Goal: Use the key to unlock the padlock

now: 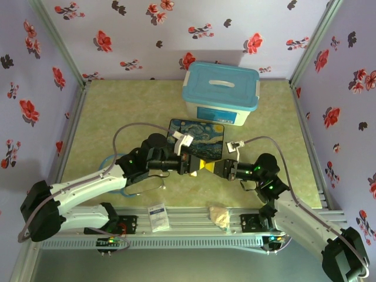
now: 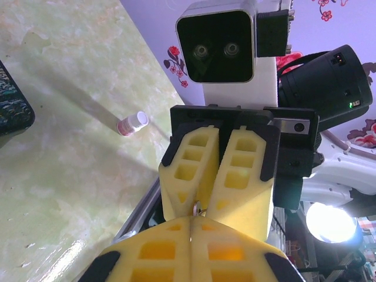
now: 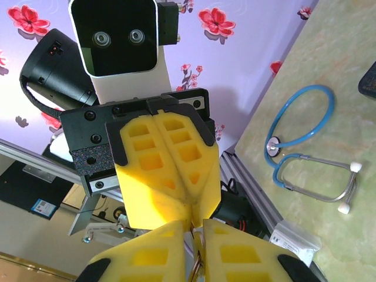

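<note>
Between the two yellow pincers, which meet tip to tip above the worktop point(image 1: 117, 111), I can make out only a little of the padlock point(image 3: 198, 261). It shows as a brass sliver wedged between the pads of the right pincer point(image 3: 196, 235), which are clamped on it. In the left wrist view a small silver loop pokes out where the tips meet. The left pincer point(image 1: 201, 166) has its pads pressed together; whether the key sits between them I cannot tell. Just beyond the meeting point lies the tin point(image 1: 197, 136), and behind that stands the box point(image 1: 220, 94). A stethoscope point(image 3: 305, 158) lies on the worktop under the left arm. A packet point(image 1: 157, 216) rests on the near rail, and a vial point(image 2: 131, 124) stands upright by the right arm.
</note>
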`<state>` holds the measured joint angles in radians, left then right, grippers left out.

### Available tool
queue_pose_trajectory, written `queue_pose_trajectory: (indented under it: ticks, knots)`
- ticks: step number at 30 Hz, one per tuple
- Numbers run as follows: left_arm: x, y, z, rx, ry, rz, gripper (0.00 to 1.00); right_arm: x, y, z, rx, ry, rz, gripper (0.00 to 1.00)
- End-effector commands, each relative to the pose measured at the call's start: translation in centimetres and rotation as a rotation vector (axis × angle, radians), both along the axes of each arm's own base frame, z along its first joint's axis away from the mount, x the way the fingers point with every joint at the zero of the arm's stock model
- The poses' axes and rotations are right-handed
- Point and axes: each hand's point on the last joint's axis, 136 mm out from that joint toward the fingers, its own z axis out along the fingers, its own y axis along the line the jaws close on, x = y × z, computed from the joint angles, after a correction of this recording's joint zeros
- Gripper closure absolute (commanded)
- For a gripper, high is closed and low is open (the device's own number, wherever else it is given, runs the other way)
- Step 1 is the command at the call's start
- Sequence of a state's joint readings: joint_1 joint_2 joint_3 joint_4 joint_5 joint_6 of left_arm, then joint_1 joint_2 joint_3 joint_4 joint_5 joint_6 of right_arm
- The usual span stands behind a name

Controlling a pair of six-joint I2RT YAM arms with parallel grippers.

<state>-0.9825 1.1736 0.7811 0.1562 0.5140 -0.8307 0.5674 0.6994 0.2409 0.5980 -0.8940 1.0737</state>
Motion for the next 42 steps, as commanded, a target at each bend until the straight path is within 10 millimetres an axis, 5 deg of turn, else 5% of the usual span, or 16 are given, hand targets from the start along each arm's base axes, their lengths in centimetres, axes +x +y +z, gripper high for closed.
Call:
queue_pose_trajectory:
  ticks: [1, 14, 19, 23, 30, 31, 32, 35, 42]
  knots:
    - [0.1, 0.1, 0.6, -0.027, -0.013, -0.001, 1.00, -0.6, -0.1, 0.5, 0.017, -0.044, 0.019, 0.89]
    - [-0.2, 0.3, 0.5, -0.040, -0.001, -0.010, 1.00, -0.2, -0.6, 0.1, -0.001, -0.044, -0.022, 0.84]
    - [-0.5, 0.1, 0.7, -0.069, 0.010, -0.023, 1.00, 0.0, -0.7, 0.1, -0.001, -0.046, -0.028, 0.88]
    - [-0.6, 0.1, 0.6, -0.071, 0.019, -0.025, 1.00, 0.1, -0.8, 0.4, 0.005, -0.052, -0.036, 1.00]
    - [-0.5, 0.0, 0.3, -0.069, 0.026, -0.026, 1.00, 0.5, -0.8, -0.1, -0.012, -0.039, -0.046, 1.00]
    - [-0.3, 0.0, 0.4, -0.074, 0.022, -0.022, 0.92, 0.6, -0.9, -0.4, -0.021, -0.034, -0.052, 1.00]
    - [-0.1, 0.1, 0.5, -0.081, 0.022, -0.010, 0.70, 0.8, -0.9, -0.7, -0.037, -0.029, -0.061, 1.00]
    - [0.9, 0.5, 0.6, -0.064, -0.003, 0.045, 0.44, 1.6, -1.2, -2.3, -0.114, -0.007, -0.118, 1.00]
    - [4.5, 3.4, -3.6, 0.148, -0.050, 0.321, 0.32, 3.6, -2.6, -5.7, -0.258, 0.060, -0.264, 1.00]
